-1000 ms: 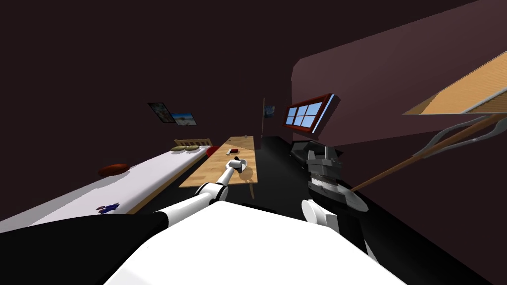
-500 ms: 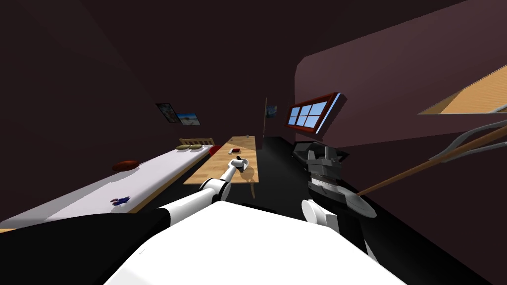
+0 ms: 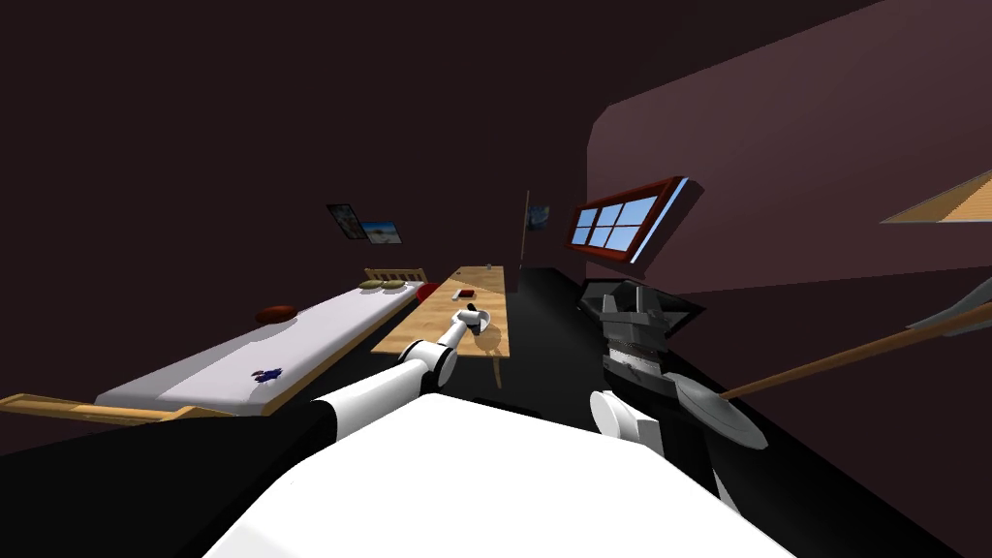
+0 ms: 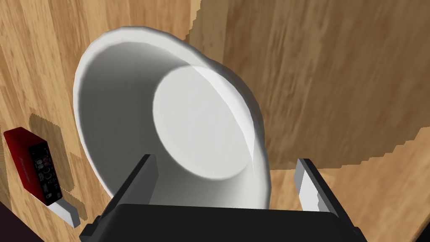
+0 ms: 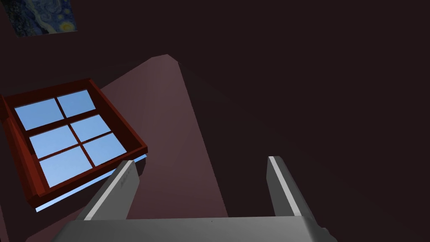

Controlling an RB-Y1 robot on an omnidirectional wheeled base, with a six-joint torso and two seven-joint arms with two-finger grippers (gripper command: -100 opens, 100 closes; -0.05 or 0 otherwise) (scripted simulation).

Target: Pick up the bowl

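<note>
A plain white bowl (image 4: 197, 126) hangs tilted above the wooden table (image 4: 336, 63), casting a broad shadow on the boards. My left gripper's fingers stand wide apart around its wall: one finger lies inside the bowl and the other stands outside its wall. In the head view the bowl (image 3: 478, 320) sits at the end of my outstretched left arm, held by the left gripper (image 3: 470, 312) over the near half of the table (image 3: 480, 281). My right gripper (image 5: 201, 161) is open and holds nothing; it is raised beside my chest (image 3: 632, 295).
A small red box (image 4: 33, 164) lies on the table beyond the bowl, also visible as a red box (image 3: 464, 293). A long white bed (image 3: 291, 339) with a red cushion (image 3: 276, 314) runs left of the table. A long-handled tool (image 3: 823, 363) slants across at right.
The whole head view has shifted: bed and table have slid right and shrunk a little, so my body has moved. The bowl stays in my left gripper. The right arm keeps its pose.
</note>
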